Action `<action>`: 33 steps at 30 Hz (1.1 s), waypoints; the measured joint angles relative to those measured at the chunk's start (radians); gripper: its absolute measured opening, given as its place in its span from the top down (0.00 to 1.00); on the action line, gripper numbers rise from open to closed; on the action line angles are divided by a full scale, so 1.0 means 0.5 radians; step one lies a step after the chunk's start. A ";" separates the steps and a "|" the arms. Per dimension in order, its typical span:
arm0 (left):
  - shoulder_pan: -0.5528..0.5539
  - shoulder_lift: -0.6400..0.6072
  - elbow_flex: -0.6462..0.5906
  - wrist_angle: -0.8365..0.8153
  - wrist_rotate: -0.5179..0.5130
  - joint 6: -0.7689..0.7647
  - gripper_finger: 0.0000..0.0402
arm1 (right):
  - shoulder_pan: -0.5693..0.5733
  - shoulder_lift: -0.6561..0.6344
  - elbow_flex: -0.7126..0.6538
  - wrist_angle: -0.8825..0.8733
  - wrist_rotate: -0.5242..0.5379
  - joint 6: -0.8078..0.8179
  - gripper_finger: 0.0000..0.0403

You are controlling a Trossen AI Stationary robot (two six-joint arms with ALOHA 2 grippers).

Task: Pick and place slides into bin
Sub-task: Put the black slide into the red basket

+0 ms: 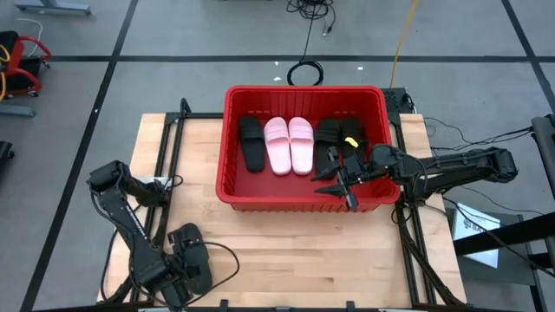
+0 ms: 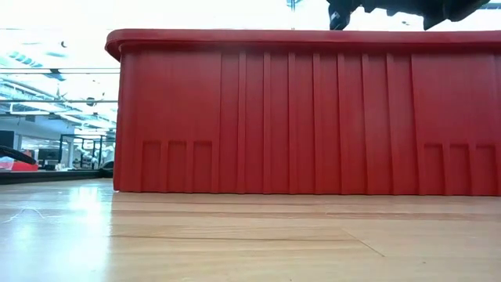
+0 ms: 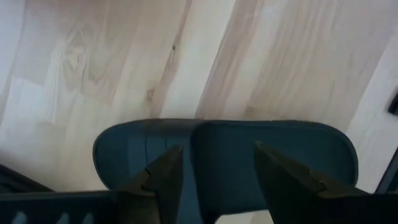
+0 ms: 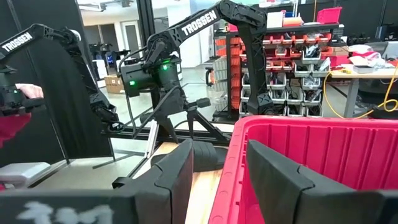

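Observation:
The red bin [image 1: 305, 201] stands at the table's far middle. Inside lie a black slide [image 1: 251, 144], two pale pink slides [image 1: 289, 146] side by side, and more black slides [image 1: 338, 135] at the right end. Another black slide [image 3: 224, 158] lies flat on the wood near the table's near left corner [image 1: 196, 256]. My left gripper [image 3: 214, 177] points down over it, open, one finger over each side of its middle. My right gripper [image 1: 340, 180] is open and level over the bin's near right part, with nothing between its fingers [image 4: 214, 168]. My left gripper comes at the black slide on the table from above, its open fingers [image 3: 163, 180] lying across the slide's broad top [image 3: 217, 149]. Whether the fingertips touch it, I cannot tell. The slide lies flat on the wood.
Bare wood lies between the bin's near wall [image 2: 297, 117] and the table's near edge. The low view shows my right gripper [image 2: 376, 11] just above the rim. Beyond the table's left side a person's hand [image 4: 28, 92] holds a device.

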 joint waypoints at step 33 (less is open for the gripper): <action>-0.028 -0.004 -0.473 0.162 0.212 -0.308 0.54 | 0.000 0.000 0.000 -0.029 0.005 0.000 0.65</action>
